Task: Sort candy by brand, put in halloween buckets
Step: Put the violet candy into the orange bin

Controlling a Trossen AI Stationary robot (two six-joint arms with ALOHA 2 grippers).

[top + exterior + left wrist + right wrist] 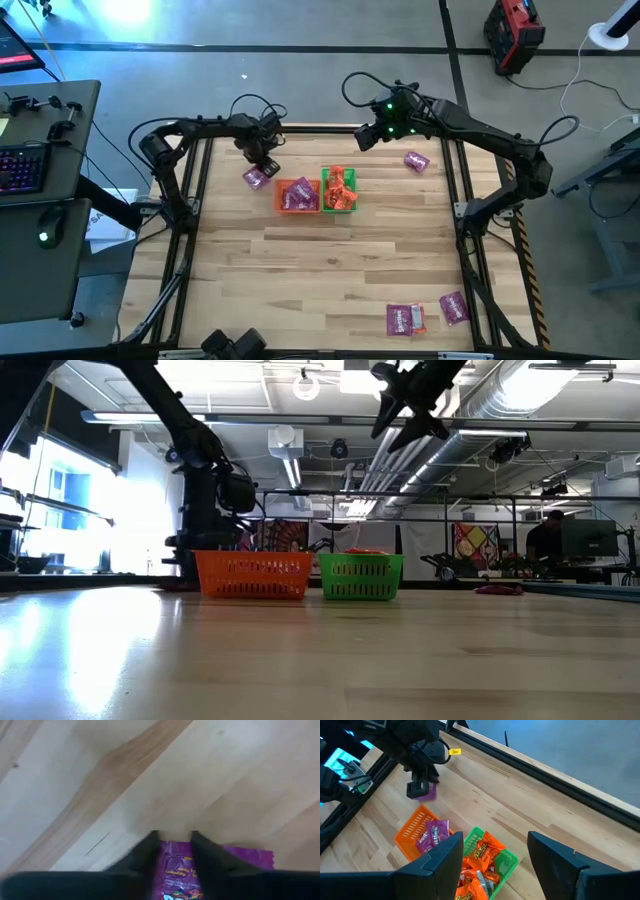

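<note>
Candy is split by colour: purple packets lie in the orange bucket [297,195], orange-red ones fill the green bucket [339,189], and the two stand touching side by side, probably so either arm can reach both. One purple packet [255,178] lies flat on the table [330,270] just beside the orange bucket, with the left tool [172,847] lowered onto it, its narrowly parted fingers straddling the wrapper; whether it has a grip cannot be told. The right tool [492,857] hangs high above the buckets, its fingers spread and empty. More purple packets wait near the table's edges [416,160], [453,307], well apart from the buckets.
</note>
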